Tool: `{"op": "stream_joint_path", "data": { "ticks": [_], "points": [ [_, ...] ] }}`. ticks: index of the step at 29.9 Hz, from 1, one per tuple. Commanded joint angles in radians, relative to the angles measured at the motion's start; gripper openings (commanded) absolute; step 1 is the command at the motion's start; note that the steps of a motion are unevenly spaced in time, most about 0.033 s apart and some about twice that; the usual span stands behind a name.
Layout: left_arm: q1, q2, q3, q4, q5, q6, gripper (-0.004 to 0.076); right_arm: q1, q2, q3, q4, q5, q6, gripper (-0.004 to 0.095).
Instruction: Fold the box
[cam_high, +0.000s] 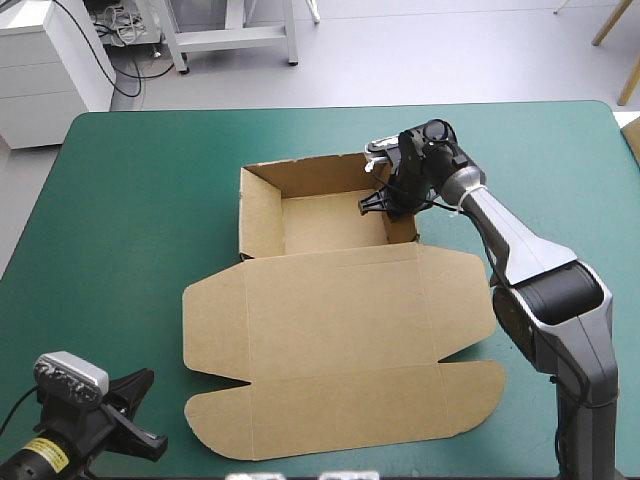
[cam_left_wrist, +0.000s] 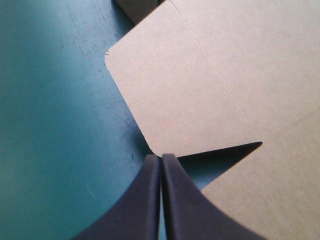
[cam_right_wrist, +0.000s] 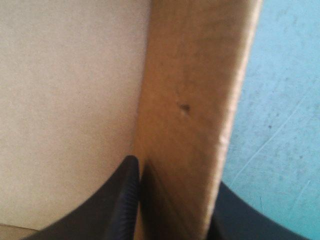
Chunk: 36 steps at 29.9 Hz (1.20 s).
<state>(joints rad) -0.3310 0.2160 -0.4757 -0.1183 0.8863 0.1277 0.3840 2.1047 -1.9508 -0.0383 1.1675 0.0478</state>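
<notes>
**Right arm closes on a tray wall while the lid lies flat**

One brown box (cam_high: 330, 340) sits near the middle of the table (cam_high: 130, 180), on its teal-green cover. Its far part is already a tray with three walls I can see standing, and the lid (cam_high: 340, 300) is spread flat toward the near edge.

The right gripper (cam_high: 392, 208) straddles the tray's right wall (cam_right_wrist: 190, 100). One black finger is inside and one outside, still closing with the board not yet pinched between them.

The left gripper (cam_left_wrist: 161, 159) waits over the near left corner of the table. Its fingers are pressed together into a single point and hold nothing. It aims at the notch between two of the lid's flaps (cam_left_wrist: 175, 95).

I count one box, two grippers and four rounded flaps, two on each side of the flat part.

The board looks light and thin. I'd expect it to be stiff across a panel but to give readily along its creases. It will likely skate on the cover if pushed from one side only, and a hard pinch could dent an edge. A free flap edge or a wall's top rim looks like the sensible place to grip, with the other arm steadying the sheet.
</notes>
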Motion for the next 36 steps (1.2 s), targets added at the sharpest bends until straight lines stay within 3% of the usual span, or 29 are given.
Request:
{"op": "stream_joint_path", "data": {
  "ticks": [1,2,12,29,36],
  "points": [
    [0.002,-0.019,-0.021,-0.016,-0.081,-0.009,-0.0008,-0.009,-0.059,-0.023,-0.033,-0.025,-0.007,0.0051],
    [0.002,-0.022,-0.021,-0.016,-0.081,-0.009,-0.0008,-0.009,-0.059,-0.023,-0.045,-0.023,-0.007,-0.0027],
    [0.002,-0.022,-0.021,-0.018,-0.082,-0.009,-0.0008,-0.068,-0.059,-0.023,-0.141,-0.014,-0.007,-0.0021],
    [0.002,-0.022,-0.019,-0.018,-0.086,-0.009,-0.0008,-0.587,-0.059,-0.023,-0.135,0.002,-0.098,-0.0021],
    [0.002,-0.022,-0.012,-0.02,-0.099,-0.007,-0.0008,-0.748,-0.059,-0.023,-0.135,0.002,-0.125,-0.0021]
  ]
}}
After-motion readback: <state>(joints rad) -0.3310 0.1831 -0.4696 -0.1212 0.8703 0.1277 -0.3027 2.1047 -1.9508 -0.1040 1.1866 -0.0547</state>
